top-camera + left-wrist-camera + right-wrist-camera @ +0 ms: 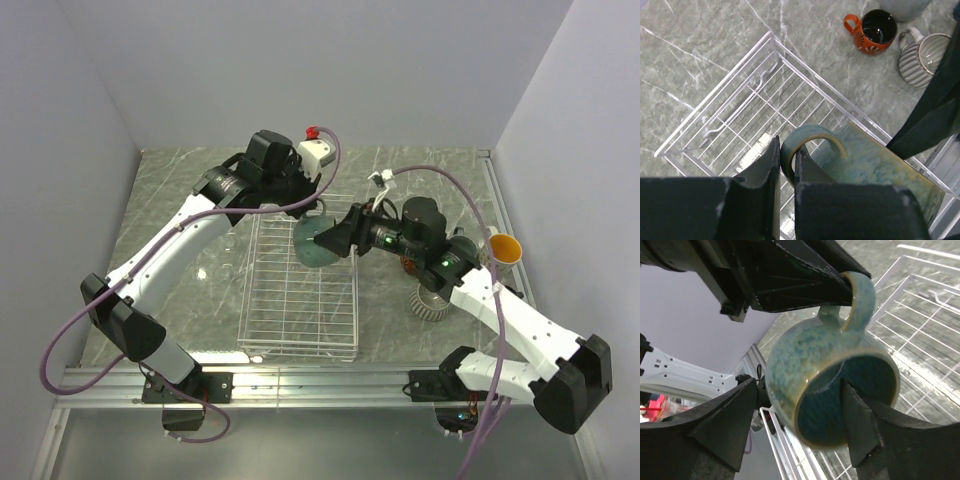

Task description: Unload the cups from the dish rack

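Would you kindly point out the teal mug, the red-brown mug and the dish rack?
teal mug (805,350), right wrist view, outer wall.
red-brown mug (878,29), left wrist view, dark inside.
dish rack (300,310), top external view, bare wire floor.

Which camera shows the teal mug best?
The right wrist view: the mug fills it, showing body, handle and inside. The top view shows the mug small and partly hidden; the left wrist view shows only its handle and one side.

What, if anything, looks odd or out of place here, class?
The teal mug hangs tipped on its side over the dish rack's edge, pinched by its handle in the left gripper, while the open right gripper brackets it.
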Robot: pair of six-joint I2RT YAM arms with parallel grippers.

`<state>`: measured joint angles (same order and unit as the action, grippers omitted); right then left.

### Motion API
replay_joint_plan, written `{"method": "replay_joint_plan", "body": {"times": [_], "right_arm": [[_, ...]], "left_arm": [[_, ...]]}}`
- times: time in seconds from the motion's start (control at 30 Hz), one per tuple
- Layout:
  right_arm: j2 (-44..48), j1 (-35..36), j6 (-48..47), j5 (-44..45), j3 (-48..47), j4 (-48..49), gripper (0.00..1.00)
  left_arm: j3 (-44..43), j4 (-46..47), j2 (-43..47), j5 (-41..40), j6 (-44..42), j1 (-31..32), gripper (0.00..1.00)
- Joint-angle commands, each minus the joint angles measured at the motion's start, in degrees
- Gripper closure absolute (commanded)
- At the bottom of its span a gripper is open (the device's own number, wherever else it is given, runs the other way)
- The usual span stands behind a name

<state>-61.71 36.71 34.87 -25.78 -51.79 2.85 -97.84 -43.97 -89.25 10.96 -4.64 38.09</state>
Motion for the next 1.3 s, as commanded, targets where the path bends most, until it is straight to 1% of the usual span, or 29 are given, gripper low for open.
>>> {"method": "replay_joint_plan", "body": {"times": [0.0,0.07,0.1,0.13,0.2,0.23,0.27,0.3,0.43,0.47,0.5,0.53,0.57,0.6,0.63,0.67,0.73,0.8,0.83,0.93,1.07,1.27], "right_arm": [[-2.17,2.05,-1.47,0.82,-2.96,4.00,0.32],[-3.75,2.75,-1.30,0.38,-3.75,4.53,0.41],[-4.11,2.84,-1.21,-0.06,-3.93,4.70,0.49],[-4.55,3.10,-0.69,-0.67,-4.19,5.40,0.64],[-4.65,3.02,-0.33,-0.50,-4.37,5.67,0.79],[-4.38,3.10,-0.24,0.63,-4.29,4.89,0.92],[-4.12,3.02,-0.33,1.95,-4.28,4.01,0.98],[-3.33,3.02,-0.42,3.27,-4.28,2.87,1.00],[-0.70,3.02,-0.16,9.51,-3.85,-4.85,1.00],[0.79,3.02,0.11,11.70,-3.58,-6.00,1.00],[1.59,3.02,0.54,13.28,-3.23,-7.23,1.00],[2.47,3.10,1.16,14.43,-2.62,-9.77,1.00],[3.95,3.11,1.51,15.49,-2.35,-11.19,1.00],[4.84,2.93,1.86,18.72,-2.18,-12.86,1.00],[5.37,2.93,2.39,20.14,-2.00,-16.35,1.00],[6.59,2.93,2.65,21.55,-1.91,-17.95,1.00],[7.48,2.84,3.53,24.63,-1.30,-22.42,1.00],[8.27,2.75,4.24,25.60,-1.30,-25.77,1.00],[8.45,2.84,4.76,28.21,-1.12,-29.19,1.00],[8.71,2.67,5.20,29.38,0.19,-33.95,1.00],[6.00,2.67,5.12,27.20,2.57,-35.46,1.00],[3.00,2.49,4.33,23.68,6.08,-32.83,1.00]], "left_arm": [[-3.50,5.38,2.94,4.24,2.97,-0.38,1.00],[-3.41,5.73,3.21,5.82,3.15,-0.47,1.00],[-3.32,5.99,3.29,6.35,3.24,-0.47,1.00],[-3.23,6.17,3.38,6.79,3.50,-0.47,1.00],[-2.88,6.35,3.38,7.75,3.50,-0.47,1.00],[-2.18,6.52,3.38,8.11,3.42,-0.47,1.00],[-1.65,6.70,3.38,8.63,3.59,-0.47,1.00],[-1.13,6.87,3.12,9.16,3.68,-0.47,1.00],[2.12,7.84,2.51,10.83,4.12,-0.47,1.00],[2.22,7.76,2.07,11.36,3.86,-0.47,0.97],[2.22,7.58,1.89,11.88,3.77,-0.38,0.77],[1.96,7.40,1.72,12.85,3.50,-0.47,0.61],[1.69,7.14,1.37,13.12,3.42,-0.47,0.34],[1.52,6.97,1.36,13.12,3.41,-0.47,0.25],[1.17,6.96,1.28,12.95,3.24,-0.47,0.18],[1.08,6.96,1.36,12.77,3.15,-0.47,0.01],[0.64,6.61,1.36,12.68,2.63,-0.47,0.01],[0.46,5.83,1.19,11.81,2.27,-0.47,0.01],[0.63,5.65,1.36,11.28,1.92,-0.47,0.01],[2.21,5.64,1.97,8.29,1.13,-0.47,0.01],[4.94,7.05,3.64,6.09,0.60,-0.47,0.01],[5.73,7.05,4.35,5.21,0.07,-0.47,0.01]]}}
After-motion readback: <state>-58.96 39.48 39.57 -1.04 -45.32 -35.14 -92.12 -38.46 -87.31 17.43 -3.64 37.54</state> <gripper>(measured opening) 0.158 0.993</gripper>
